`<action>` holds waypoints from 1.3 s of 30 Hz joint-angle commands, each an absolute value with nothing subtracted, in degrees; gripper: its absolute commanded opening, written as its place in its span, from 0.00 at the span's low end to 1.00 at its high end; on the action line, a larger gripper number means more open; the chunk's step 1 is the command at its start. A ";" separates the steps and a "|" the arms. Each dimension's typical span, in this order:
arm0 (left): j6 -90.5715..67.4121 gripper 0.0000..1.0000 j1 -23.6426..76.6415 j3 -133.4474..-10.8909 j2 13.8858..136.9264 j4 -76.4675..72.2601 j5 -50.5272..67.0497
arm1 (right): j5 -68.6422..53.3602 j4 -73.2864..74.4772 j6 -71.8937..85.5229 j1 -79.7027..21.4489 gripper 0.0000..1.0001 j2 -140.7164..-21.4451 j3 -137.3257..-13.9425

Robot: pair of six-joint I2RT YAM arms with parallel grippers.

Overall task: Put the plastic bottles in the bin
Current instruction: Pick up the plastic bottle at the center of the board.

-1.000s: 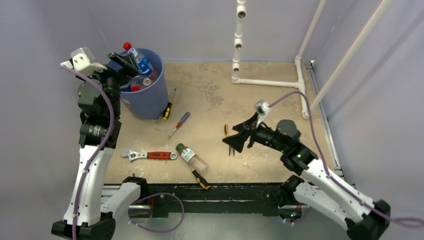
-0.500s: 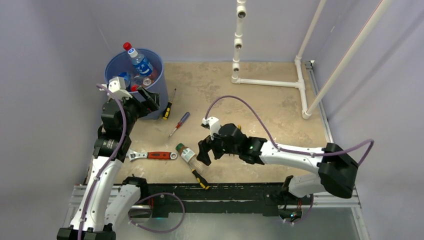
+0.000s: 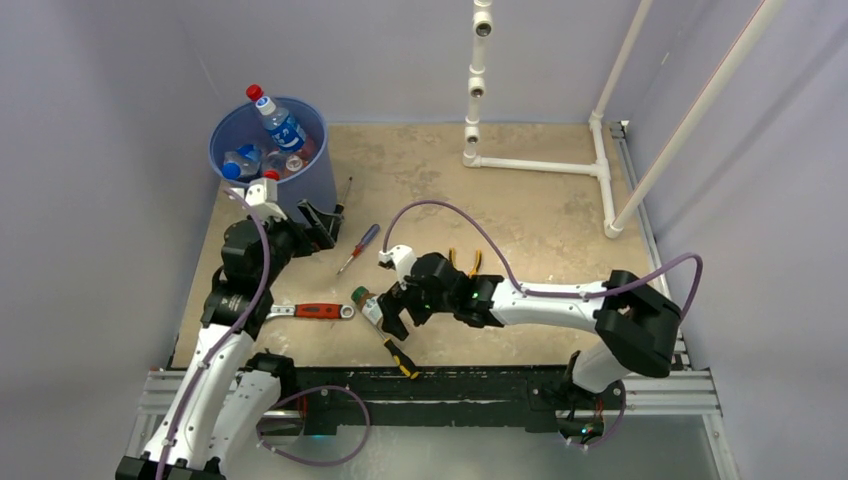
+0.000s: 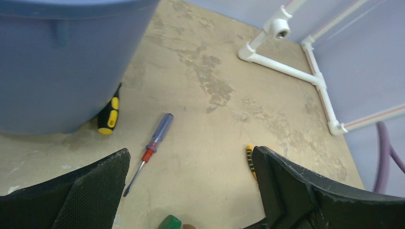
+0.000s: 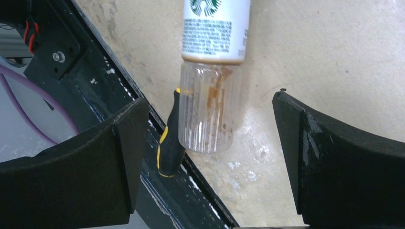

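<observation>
A clear ribbed bottle (image 5: 212,71) with a white label and a green cap (image 3: 358,294) lies on the table near the front edge. My right gripper (image 5: 208,102) is open, its jaws on either side of the bottle's base without touching it; from above it (image 3: 392,314) sits right at the bottle (image 3: 376,309). The blue bin (image 3: 300,195) stands at the back left with several bottles inside, one red-capped bottle (image 3: 277,122) sticking up. My left gripper (image 3: 322,222) hangs open and empty just in front of the bin (image 4: 62,62).
A yellow-black screwdriver (image 5: 169,143) lies under the bottle at the black front rail. A red-handled wrench (image 3: 310,311), a blue-red screwdriver (image 4: 153,148), another screwdriver (image 3: 338,210) by the bin, pliers (image 3: 462,262) and a white pipe frame (image 3: 540,165) are on the table.
My right arm swung left and down until its jaws straddle the lying bottle, opening slightly wider. My left arm drew back from above the bin and dropped in front of it.
</observation>
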State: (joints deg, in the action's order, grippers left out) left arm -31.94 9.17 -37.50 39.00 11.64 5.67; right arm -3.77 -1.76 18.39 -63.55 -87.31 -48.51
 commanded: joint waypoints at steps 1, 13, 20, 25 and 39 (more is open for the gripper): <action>-31.90 0.99 10.27 -36.90 38.20 5.01 13.48 | -2.72 -2.31 16.88 -64.51 0.99 -88.96 -52.17; -34.36 0.95 10.28 -35.10 41.85 2.40 21.40 | -0.46 -2.22 18.28 -64.52 0.85 -94.84 -51.91; -34.93 0.94 9.84 -34.50 42.72 1.02 21.94 | -1.47 -2.96 19.51 -64.60 0.77 -97.57 -51.95; -35.68 0.94 9.05 -34.00 43.20 0.88 23.69 | -0.64 -3.46 20.01 -64.60 0.65 -98.36 -51.19; -41.75 0.96 8.35 -34.54 41.49 -8.14 24.17 | 9.39 -19.03 20.39 -64.60 0.42 -63.73 -34.76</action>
State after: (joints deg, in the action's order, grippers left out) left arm -36.49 8.64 -33.71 42.48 -1.83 23.83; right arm 5.41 -6.46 20.53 -64.49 -78.04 -40.73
